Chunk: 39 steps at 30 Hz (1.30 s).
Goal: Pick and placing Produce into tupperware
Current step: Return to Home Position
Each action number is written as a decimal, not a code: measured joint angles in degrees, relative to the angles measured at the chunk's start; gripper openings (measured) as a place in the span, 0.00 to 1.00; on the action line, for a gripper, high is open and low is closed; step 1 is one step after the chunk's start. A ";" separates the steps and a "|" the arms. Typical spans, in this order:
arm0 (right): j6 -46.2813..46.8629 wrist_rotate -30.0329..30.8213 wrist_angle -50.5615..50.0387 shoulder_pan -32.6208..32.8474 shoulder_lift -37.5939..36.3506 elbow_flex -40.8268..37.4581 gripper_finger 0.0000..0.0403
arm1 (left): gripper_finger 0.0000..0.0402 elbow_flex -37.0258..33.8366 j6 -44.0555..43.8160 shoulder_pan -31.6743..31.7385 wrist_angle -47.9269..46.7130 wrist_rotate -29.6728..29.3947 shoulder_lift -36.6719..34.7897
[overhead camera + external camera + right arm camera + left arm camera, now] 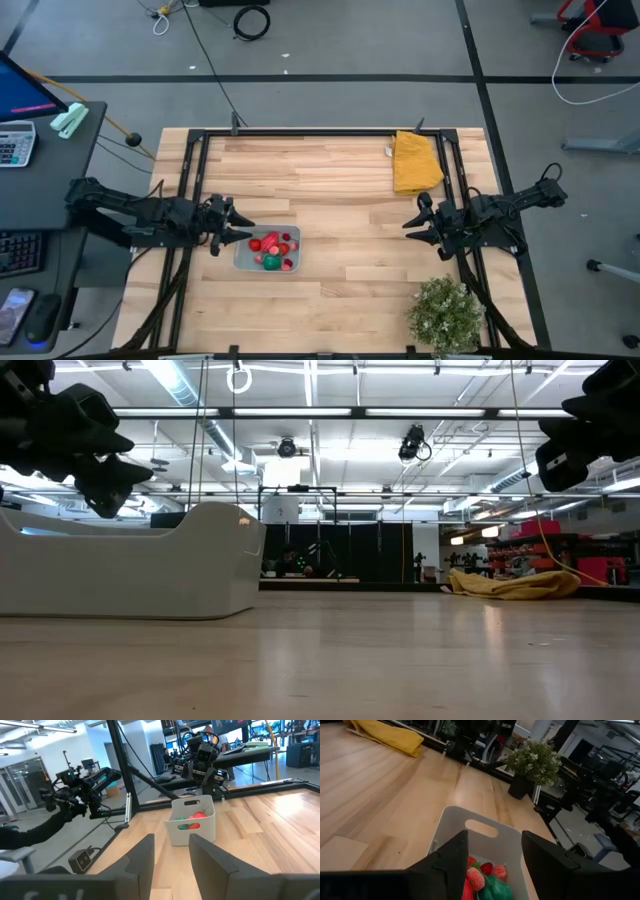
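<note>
The tupperware (267,249) is a pale grey container on the table's left half; it also shows in the low view (130,565), the left wrist view (485,837) and the right wrist view (193,820). Red and pink produce pieces (272,243) and one green piece (272,262) lie inside it; the left wrist view shows them (482,877) too. My left gripper (235,231) is open and hovers at the container's left edge, above it (492,857). My right gripper (418,228) is open, raised near the table's right side (171,850).
A yellow folded cloth (416,162) lies near the far right corner. A bushy green plant (447,315) stands at the near right edge. Bare wood spreads between the container and the right arm. A dark frame (330,131) borders the table.
</note>
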 joint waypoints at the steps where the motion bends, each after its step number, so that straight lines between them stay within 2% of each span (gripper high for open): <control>1: 0.00 0.00 -0.02 0.00 0.02 0.00 0.32 | 0.47 0.00 -0.01 0.00 0.00 0.00 0.00; 39: -0.04 0.04 -0.18 0.00 0.04 0.00 0.32 | 0.47 -0.02 0.01 -0.02 0.00 0.00 0.00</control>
